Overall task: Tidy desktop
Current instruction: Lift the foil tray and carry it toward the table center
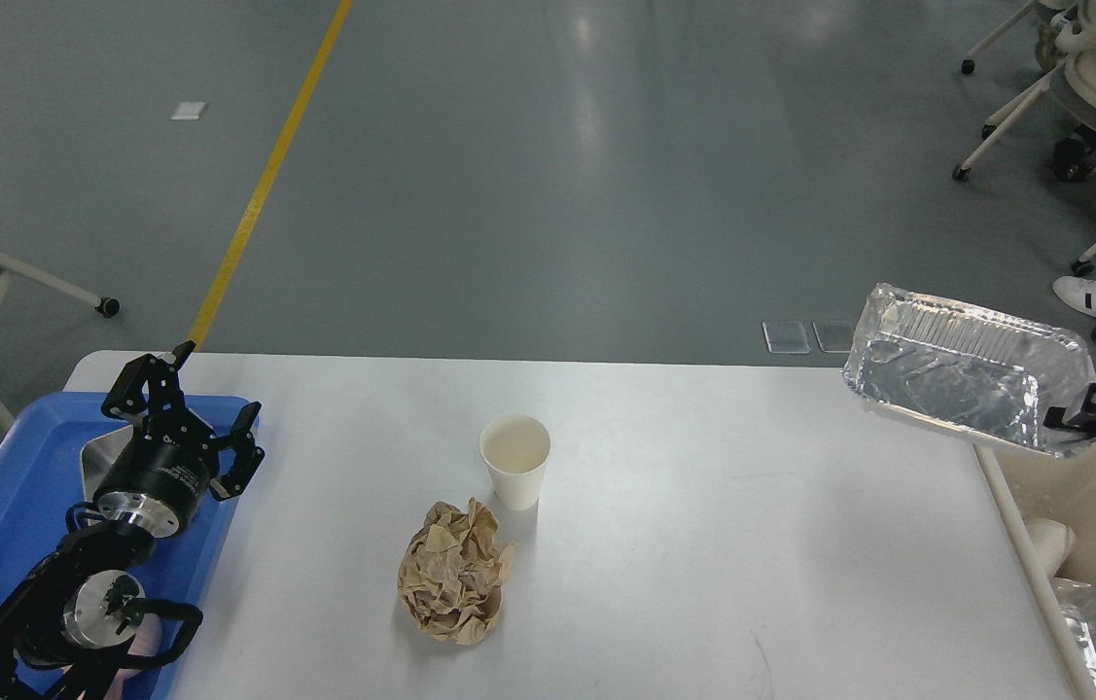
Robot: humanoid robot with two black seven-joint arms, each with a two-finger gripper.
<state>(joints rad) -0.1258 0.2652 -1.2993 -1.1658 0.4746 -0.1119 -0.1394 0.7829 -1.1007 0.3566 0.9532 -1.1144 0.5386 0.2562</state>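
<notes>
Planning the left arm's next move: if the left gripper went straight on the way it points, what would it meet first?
Probably nothing: the open left gripper points up and away over the blue tray's far edge, toward bare floor. Depth is unclear.

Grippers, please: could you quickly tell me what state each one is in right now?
Left gripper: open, empty, above the blue tray.
Right gripper: shut on the foil tray, held past the desktop's right edge.
</notes>
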